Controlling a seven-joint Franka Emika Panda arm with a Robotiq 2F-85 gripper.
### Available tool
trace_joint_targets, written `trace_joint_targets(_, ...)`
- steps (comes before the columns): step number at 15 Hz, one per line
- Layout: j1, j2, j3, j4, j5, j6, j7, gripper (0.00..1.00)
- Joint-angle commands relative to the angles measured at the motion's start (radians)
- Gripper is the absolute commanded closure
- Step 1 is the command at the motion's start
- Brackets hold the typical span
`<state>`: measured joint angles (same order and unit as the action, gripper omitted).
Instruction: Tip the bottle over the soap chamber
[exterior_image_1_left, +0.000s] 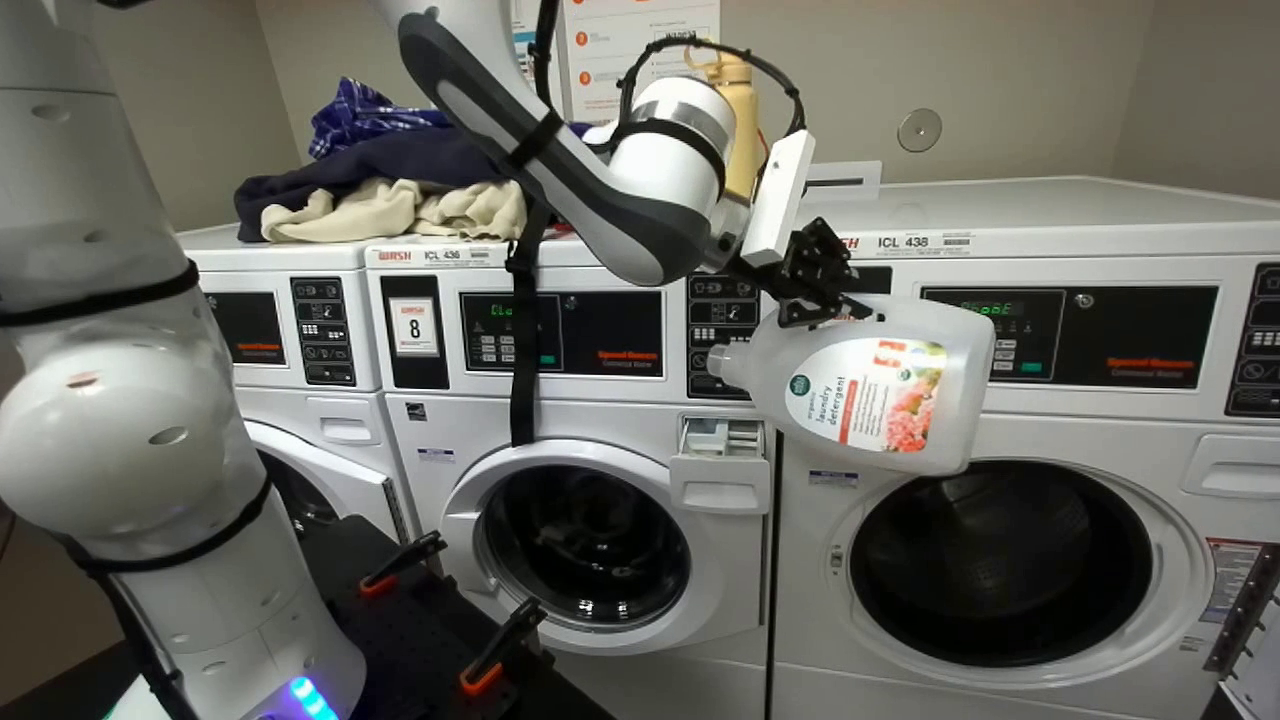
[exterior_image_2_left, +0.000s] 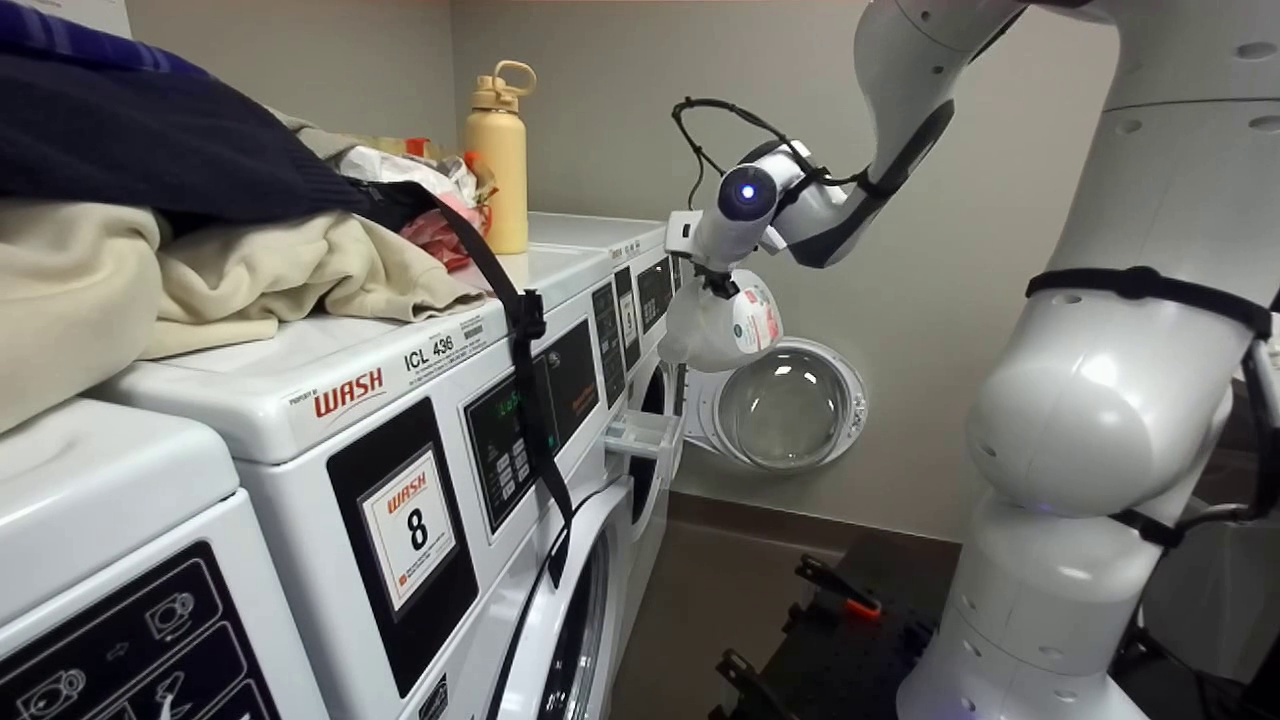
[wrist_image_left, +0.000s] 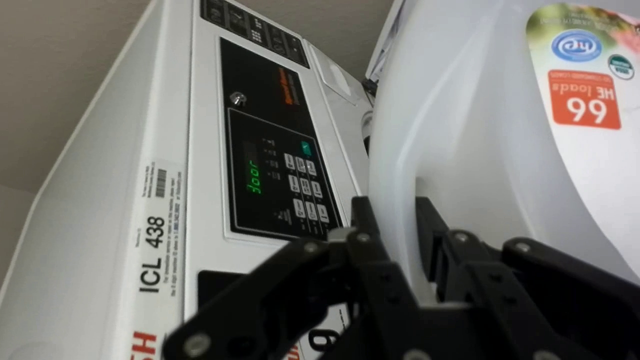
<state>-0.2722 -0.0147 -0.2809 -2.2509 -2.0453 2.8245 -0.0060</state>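
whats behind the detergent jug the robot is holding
In an exterior view, mainly the ICL 438 washer: its control panel and drum opening show past the jug, which hides the panel's lower left corner.

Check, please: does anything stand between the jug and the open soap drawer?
Nothing visible does. The gripper holds the jug tipped sideways, and the drawer is pulled out. In both exterior views, no object shows in the gap between jug and drawer.

Open air separates the laundry detergent jug (exterior_image_1_left: 870, 400) from the pulled-out soap drawer (exterior_image_1_left: 720, 484) below. A black strap (exterior_image_1_left: 524, 350) hangs across the control panel (exterior_image_1_left: 610, 335), and, in an exterior view, an open washer door (exterior_image_2_left: 785, 410) juts out beyond the jug.
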Motion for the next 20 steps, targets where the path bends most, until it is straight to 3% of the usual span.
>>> trace_joint_targets(1,-0.03,-0.053,-0.03,0.011,0.296,0.083,-0.233,0.94)
trace_joint_targets(7,-0.008,-0.075,-0.063,-0.077,0.892,0.127,-0.535,0.94)
trace_joint_targets(12,0.108,-0.13,-0.077,-0.195,1.373,0.095,-0.709,0.94)
trace_joint_targets(16,0.267,-0.215,-0.132,-0.167,1.751,-0.051,-0.908,0.94)
trace_joint_targets(18,0.284,-0.243,-0.135,-0.096,1.878,-0.154,-0.986,0.94)
trace_joint_targets(19,0.232,-0.253,-0.084,-0.061,1.916,-0.2,-1.004,0.94)
trace_joint_targets(20,0.225,-0.266,-0.079,-0.022,1.937,-0.251,-1.007,0.94)
